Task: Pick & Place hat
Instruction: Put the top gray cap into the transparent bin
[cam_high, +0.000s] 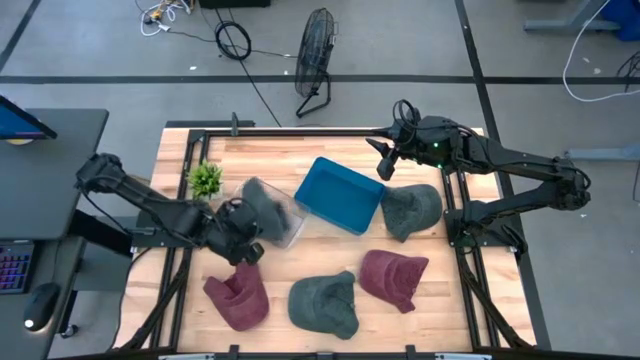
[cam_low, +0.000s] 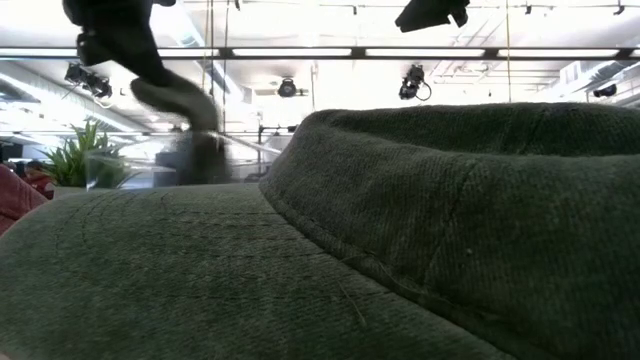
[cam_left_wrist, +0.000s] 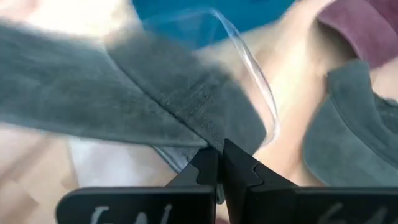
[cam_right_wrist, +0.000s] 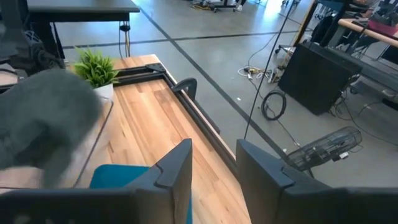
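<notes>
While the left arm (cam_high: 140, 205) reaches in from nine o'clock, bent low across the wooden table (cam_high: 455, 310), its left gripper (cam_high: 243, 243) sits just left of centre with the fingers (cam_left_wrist: 205, 171) pinched together on the edge of a grey-green hat (cam_high: 262, 205). That hat lies draped over a clear plastic bin (cam_high: 290, 225), its long axis running roughly from the twelve o'clock side down toward the gripper at seven o'clock. The right arm (cam_high: 520, 180) comes from three o'clock, folds back on itself, and holds the right gripper (cam_high: 385, 158) raised over the table's twelve o'clock edge, its two fingers (cam_right_wrist: 177, 168) standing apart with nothing between them. Directly below that gripper sits a blue tray (cam_high: 338, 195), tilted diagonally. At two o'clock from centre lies a second grey-green hat (cam_high: 410, 210), at six o'clock a third grey-green hat (cam_high: 325, 303), at five o'clock a maroon hat (cam_high: 393, 277), and at seven o'clock another maroon hat (cam_high: 238, 300). A small green plant (cam_high: 206, 180) stands at ten o'clock, beside the bin.
</notes>
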